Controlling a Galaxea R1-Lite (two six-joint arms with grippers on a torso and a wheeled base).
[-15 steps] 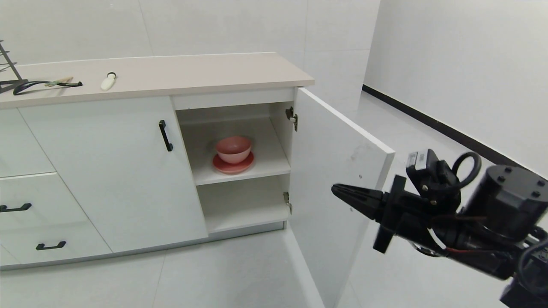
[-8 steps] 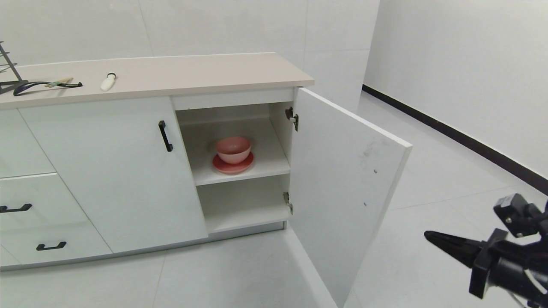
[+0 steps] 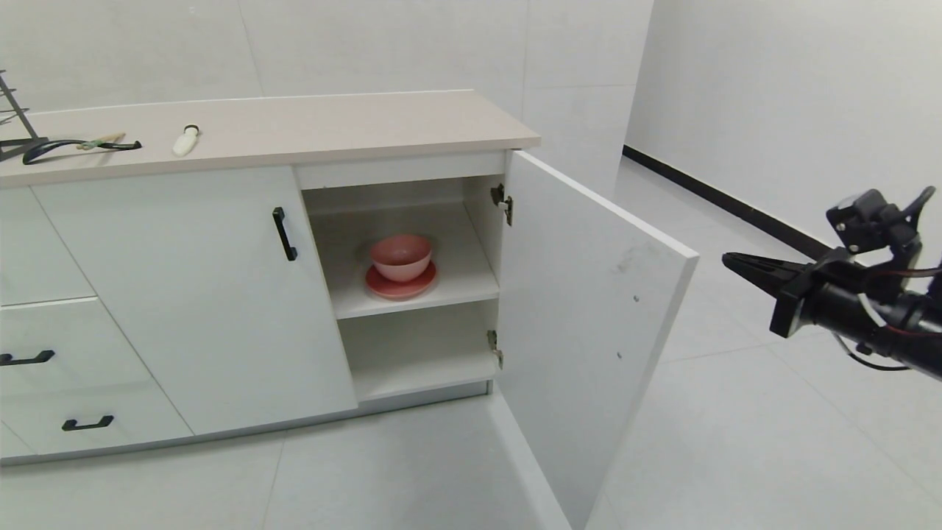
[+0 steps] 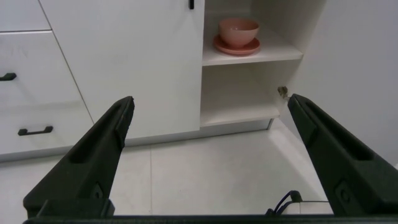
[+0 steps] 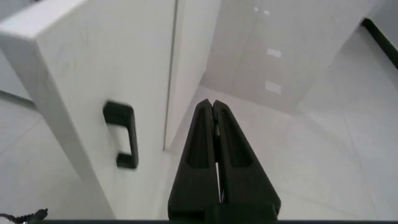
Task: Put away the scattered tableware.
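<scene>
The right hand (image 3: pixel 736 262), clenched and empty, has moved near the open cupboard door (image 3: pixel 589 309); inside, a pink bowl (image 3: pixel 401 257) sits on a plate (image 3: pixel 383 287) on the upper shelf (image 3: pixel 464 283).

The bowl (image 3: pixel 401 255) stands on the plate (image 3: pixel 401 285), and both are on the upper shelf (image 3: pixel 460 283) inside the cabinet (image 3: pixel 397 168). The open door (image 3: pixel 581 294) hangs at the right of this compartment, the closed door (image 3: pixel 191 294) is at its left, and the drawers (image 3: pixel 44 383) are further left. On the countertop (image 3: pixel 331 125), near its left end, a small utensil (image 3: pixel 185 140) lies to the right of a long-handled tool (image 3: pixel 70 144).
</scene>
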